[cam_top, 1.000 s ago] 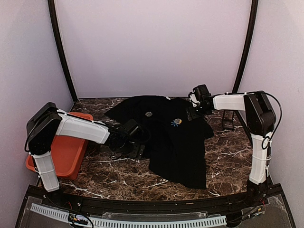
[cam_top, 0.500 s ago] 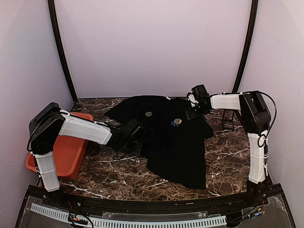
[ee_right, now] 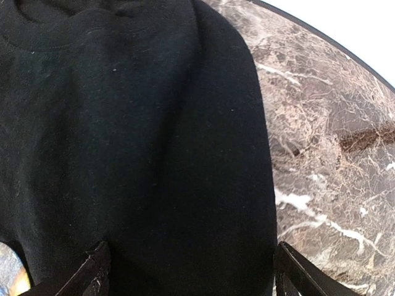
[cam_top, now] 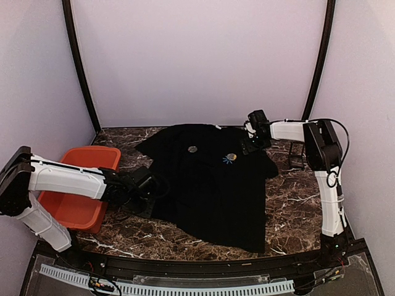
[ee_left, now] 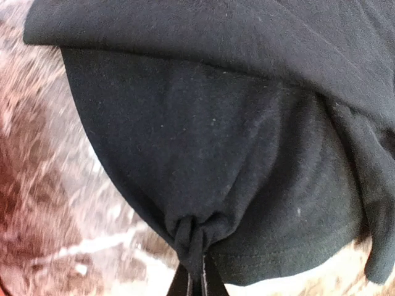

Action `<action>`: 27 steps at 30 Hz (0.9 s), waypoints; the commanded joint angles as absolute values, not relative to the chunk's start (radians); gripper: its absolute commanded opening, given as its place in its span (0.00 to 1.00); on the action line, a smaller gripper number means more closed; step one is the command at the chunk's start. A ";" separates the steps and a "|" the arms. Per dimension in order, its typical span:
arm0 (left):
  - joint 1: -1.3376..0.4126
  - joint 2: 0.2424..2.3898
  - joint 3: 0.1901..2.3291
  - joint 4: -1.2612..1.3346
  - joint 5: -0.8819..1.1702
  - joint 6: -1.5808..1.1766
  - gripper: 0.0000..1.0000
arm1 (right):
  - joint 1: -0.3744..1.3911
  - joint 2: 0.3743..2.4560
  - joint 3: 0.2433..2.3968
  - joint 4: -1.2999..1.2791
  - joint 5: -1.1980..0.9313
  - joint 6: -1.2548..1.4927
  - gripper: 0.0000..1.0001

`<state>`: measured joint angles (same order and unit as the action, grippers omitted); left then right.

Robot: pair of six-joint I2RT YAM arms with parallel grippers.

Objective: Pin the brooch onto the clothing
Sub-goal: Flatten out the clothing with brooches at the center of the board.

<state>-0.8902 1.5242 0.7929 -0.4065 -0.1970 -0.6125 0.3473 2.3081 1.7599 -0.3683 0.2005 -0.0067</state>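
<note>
Tabletop (cam_top: pixel 296 206) of dark veined marble carried the black T-shirt (cam_top: pixel 216 191), which lay spread across the middle with its collar toward the far edge. An orange bin (cam_top: pixel 74 206) sat at the left edge. The left gripper (ee_left: pixel 193 280) was pinched tight on the shirt's left border, the cloth bunched into a small knot between its fingers. The right gripper (ee_right: pixel 194 274) stood wide over the shirt's far right shoulder, straddling the fabric and holding nothing. A small grey disc (cam_top: pixel 193 148), probably the brooch, lay on the chest near the collar, apart from the starburst print (cam_top: pixel 229 159).

The step in hand looked like drawing the shirt flat. Doing it well would mean pulling the pinched border low and slowly toward the left edge, so that the chest went taut without shifting the disc or dragging the whole garment. The right claw would likely have to press the shoulder down as an anchor first. The bin, close beside the left arm, limited that pull. A small dark object (cam_top: pixel 296 163) near the right edge, too small to identify, lay clear of the cloth.
</note>
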 commanded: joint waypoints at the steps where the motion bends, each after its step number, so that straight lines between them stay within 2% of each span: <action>1: -0.894 1.435 0.743 -0.494 -0.136 -0.659 0.01 | 0.330 2.362 1.813 -0.442 0.218 0.034 0.89; 18: -0.951 1.188 0.590 -0.526 -0.017 -0.766 0.01 | 0.279 2.429 1.977 -0.540 0.125 0.066 0.89; 27: -1.098 1.219 0.655 -0.521 -0.024 -0.787 0.01 | 0.278 2.349 1.965 -0.534 0.081 0.062 0.90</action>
<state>-1.0328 1.1965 0.6113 -0.4915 -0.0338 -0.7704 0.2848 2.4031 1.9526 -0.5171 0.1078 0.0616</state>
